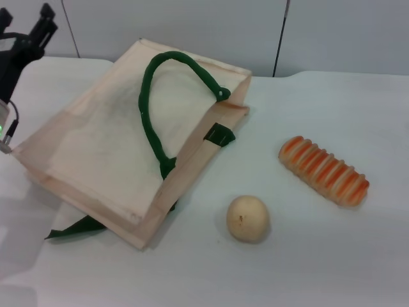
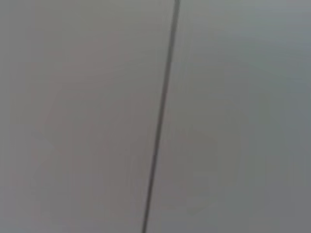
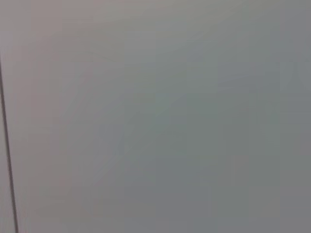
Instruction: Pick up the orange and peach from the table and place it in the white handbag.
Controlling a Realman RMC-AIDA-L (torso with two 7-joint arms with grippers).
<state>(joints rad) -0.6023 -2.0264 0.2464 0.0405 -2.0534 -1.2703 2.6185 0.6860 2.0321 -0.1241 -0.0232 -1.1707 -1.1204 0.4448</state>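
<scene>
I see the bag (image 1: 102, 153) lying flat on the left half of the table (image 1: 332, 256), its green handles (image 1: 153, 109) looped across the top and its mouth facing right. The orange and the peach are nowhere on the table; I judge they may already be inside the bag, though the cloth hides any proof. Right of the bag sit a beige round fruit (image 1: 248, 218), near, and a striped ridged oblong (image 1: 324, 170), farther right; neither belongs to the task.

My left gripper (image 1: 35, 35) is raised at the far left corner; its fingers stand open. The right gripper is out of sight. Both wrist cameras show only blank wall.

To finish well, I would keep both arms clear of the handles.
</scene>
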